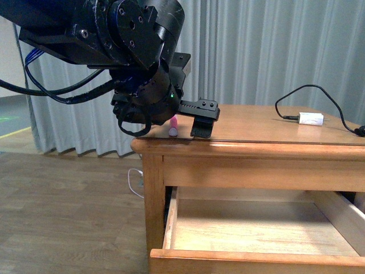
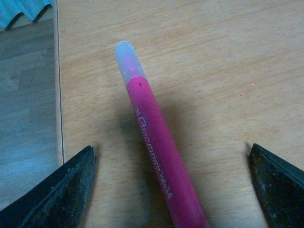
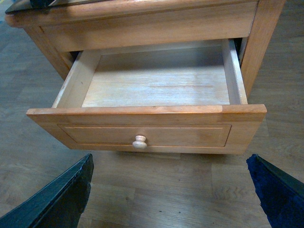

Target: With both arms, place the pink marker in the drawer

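Note:
The pink marker [image 1: 173, 126] with its pale cap lies on the wooden table top near the left corner. My left gripper [image 1: 199, 123] hovers right over it, open. In the left wrist view the marker [image 2: 159, 156] lies between the two spread fingers [image 2: 61, 190], touching neither. The drawer [image 1: 251, 228] below the table top is pulled out and empty. In the right wrist view the drawer [image 3: 142, 135] and its round knob [image 3: 139, 142] lie ahead. My right gripper [image 3: 173, 190] is open and empty above the floor, in front of the drawer.
A white charger [image 1: 311, 119] with a black cable [image 1: 319, 94] lies on the table's far right. The table edge [image 2: 59, 95] runs close to the marker. Grey curtains hang behind. Wooden floor [image 3: 156, 190] spreads in front of the drawer.

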